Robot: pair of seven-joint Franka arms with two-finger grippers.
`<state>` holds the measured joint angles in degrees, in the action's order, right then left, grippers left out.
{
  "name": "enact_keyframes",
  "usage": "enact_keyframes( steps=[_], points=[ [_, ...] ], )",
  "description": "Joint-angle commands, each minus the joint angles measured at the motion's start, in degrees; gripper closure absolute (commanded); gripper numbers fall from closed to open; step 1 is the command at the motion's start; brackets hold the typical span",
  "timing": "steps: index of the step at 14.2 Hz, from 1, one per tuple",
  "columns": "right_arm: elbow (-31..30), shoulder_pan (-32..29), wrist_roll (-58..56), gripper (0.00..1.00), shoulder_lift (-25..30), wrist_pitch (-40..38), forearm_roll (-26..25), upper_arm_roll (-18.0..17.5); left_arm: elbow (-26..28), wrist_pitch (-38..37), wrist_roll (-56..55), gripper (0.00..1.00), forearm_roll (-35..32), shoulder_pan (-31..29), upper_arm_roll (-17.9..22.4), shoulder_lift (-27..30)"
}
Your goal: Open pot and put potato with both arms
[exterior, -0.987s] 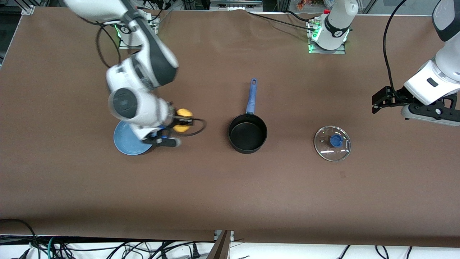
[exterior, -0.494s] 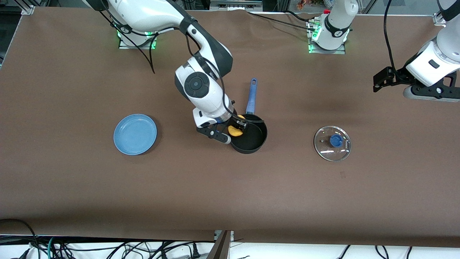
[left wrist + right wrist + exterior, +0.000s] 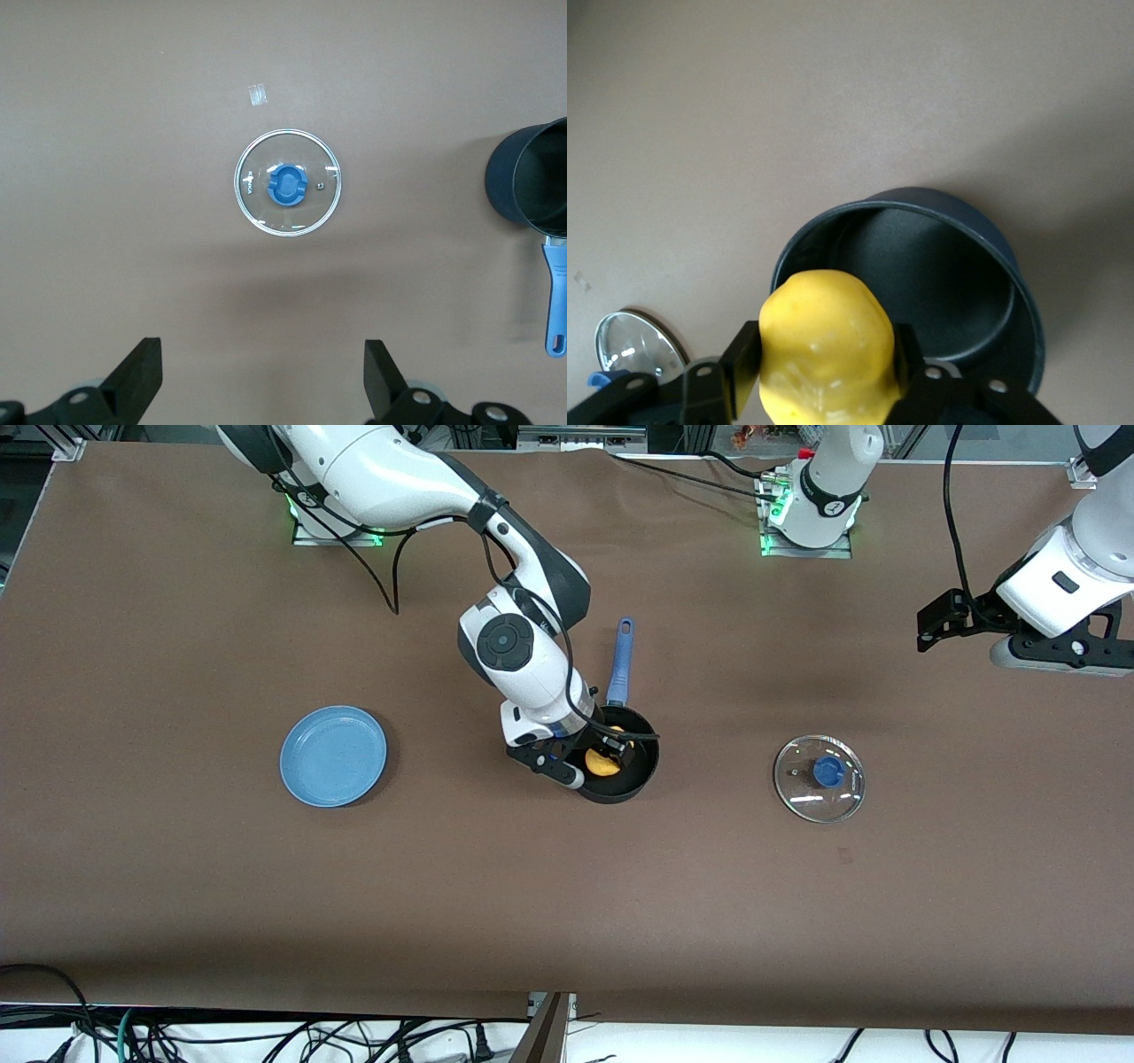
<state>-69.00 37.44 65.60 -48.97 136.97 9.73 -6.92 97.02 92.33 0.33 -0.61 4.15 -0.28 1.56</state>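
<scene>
Across the brown surface (image 3: 177, 886), front view: one black pot (image 3: 625, 778) with a blue handle (image 3: 620, 662) pointing toward the robots' bases, standing open near the middle. Right gripper (image 3: 602, 757) hangs over the pot's mouth, its jaws pinching the yellow potato (image 3: 603, 763), which sits within the pot's rim as seen from above. One glass lid (image 3: 819, 778) with a blue knob (image 3: 827, 771) lies flat on the surface, well apart from the pot, toward the left arm's end. One light-blue plate (image 3: 333, 755) lies toward the right arm's end, also well apart from the pot. Left gripper (image 3: 943, 629) waits in the air over the surface at the left arm's end, farther from the front camera than the lid, holding nothing. Left wrist view: the two fingers (image 3: 133, 376) stand spread wide, with bare surface (image 3: 106, 133) between them; the lid (image 3: 288, 182) and its knob (image 3: 287, 184) lie below, a small clear scrap (image 3: 258, 93) rests near the lid, and the pot (image 3: 534, 174) with its handle (image 3: 555, 297) shows at the edge. Right wrist view: the potato (image 3: 826, 345) is clamped on both sides by the black fingers (image 3: 741, 361), directly above the open pot (image 3: 992, 239); whether it touches the pot cannot be told. A part of the lid (image 3: 633, 341) shows near the corner.
</scene>
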Motion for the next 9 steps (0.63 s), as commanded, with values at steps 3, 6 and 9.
enact_keyframes(
  steps=[3, 6, 9],
  points=[
    [2.5, 0.5, 0.2, 0.00, -0.7, -0.6, 0.3, 0.3, -1.6, -1.3, -0.8, 0.00, 0.4, 0.5, 0.1, -0.7],
    [2.6, -1.0, -4.7, 0.00, 2.7, -11.0, -0.1, 1.1, -1.6, -1.3, -0.8, 0.00, 0.4, 0.5, 0.1, -0.7],
    [2.5, -5.0, -17.7, 0.00, 6.9, -21.6, -1.2, 0.9, -1.6, -1.3, -0.9, 0.00, 0.4, 0.7, 0.0, -0.6]
  ],
)
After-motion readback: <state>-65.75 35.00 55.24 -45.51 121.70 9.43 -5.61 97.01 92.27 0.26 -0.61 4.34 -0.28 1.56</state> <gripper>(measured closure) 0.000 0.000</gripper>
